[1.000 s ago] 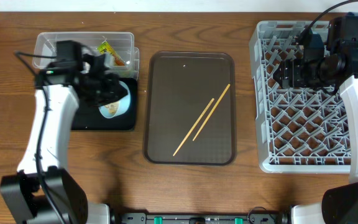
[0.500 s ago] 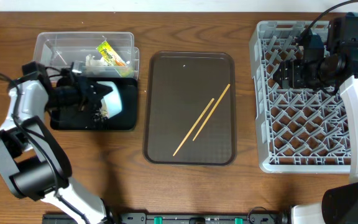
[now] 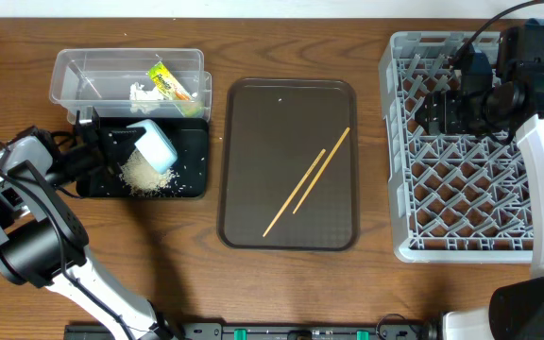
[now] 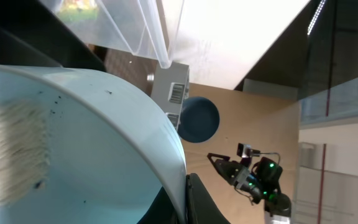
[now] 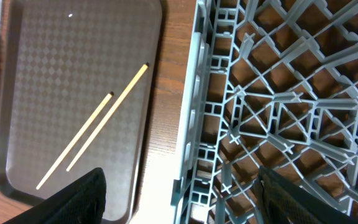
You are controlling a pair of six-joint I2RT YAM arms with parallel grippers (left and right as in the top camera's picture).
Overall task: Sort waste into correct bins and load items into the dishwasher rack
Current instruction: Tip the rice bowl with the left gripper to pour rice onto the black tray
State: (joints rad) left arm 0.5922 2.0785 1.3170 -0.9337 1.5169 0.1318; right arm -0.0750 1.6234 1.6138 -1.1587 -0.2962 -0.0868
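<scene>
- Two bins sit at the left of the bench (image 3: 187,283): the clear tub (image 3: 83,71) at the back and the black tray (image 3: 192,179) just in front of it.
- In the clear tub we see the yellow-green wrapper (image 3: 166,80) and, just beside it, the white paper scraps (image 3: 142,93).
- In the black tray lies a heap of white rice bits (image 3: 143,174), with stray grains scattered near it.
- The light-blue bowl (image 3: 155,144) hangs steeply tilted over that heap, and the left pincer (image 3: 128,149) is pressed together on its rim. In the left wrist view a white clump sits against the bowl's inner wall.
- The brown serving tray (image 3: 253,142) in the middle holds the two wooden chopsticks (image 3: 308,181), which lie side by side on a slant.
- The grey dishwasher rack (image 3: 395,189) stands at the right, and the bench's wood shows through its grid.
- The right pincer (image 5: 180,180) hovers over the rack's left edge, spread wide and gripping nothing.
- The wrapper's print is too small for us to read. In the left wrist view a grey box (image 4: 166,78) carries a barcode-like label whose marks we cannot make out.
</scene>
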